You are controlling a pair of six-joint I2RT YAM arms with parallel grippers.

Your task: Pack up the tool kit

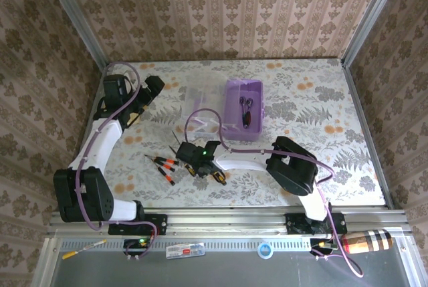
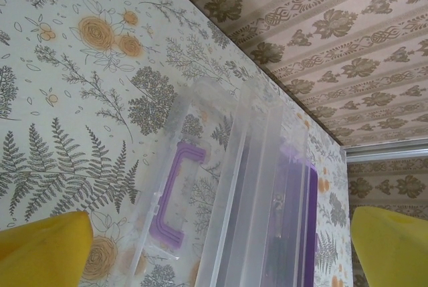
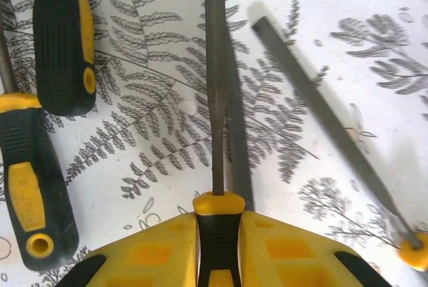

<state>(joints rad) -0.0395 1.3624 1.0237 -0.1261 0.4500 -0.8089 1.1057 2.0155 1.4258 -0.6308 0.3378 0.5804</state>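
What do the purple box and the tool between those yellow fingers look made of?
The purple box: translucent plastic, judging by its pale see-through tint; smooth finish. The tool: matte grey shaft, probably steel; handle black and yellow, likely moulded plastic or rubber.

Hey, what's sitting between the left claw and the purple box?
The clear lid and a clear tray lie between the left claw and the purple box, plainest in the left wrist view.

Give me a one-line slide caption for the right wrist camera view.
Right hand gripping a black-and-yellow-handled tool, with two more such tools lying at left on the fern-print table.
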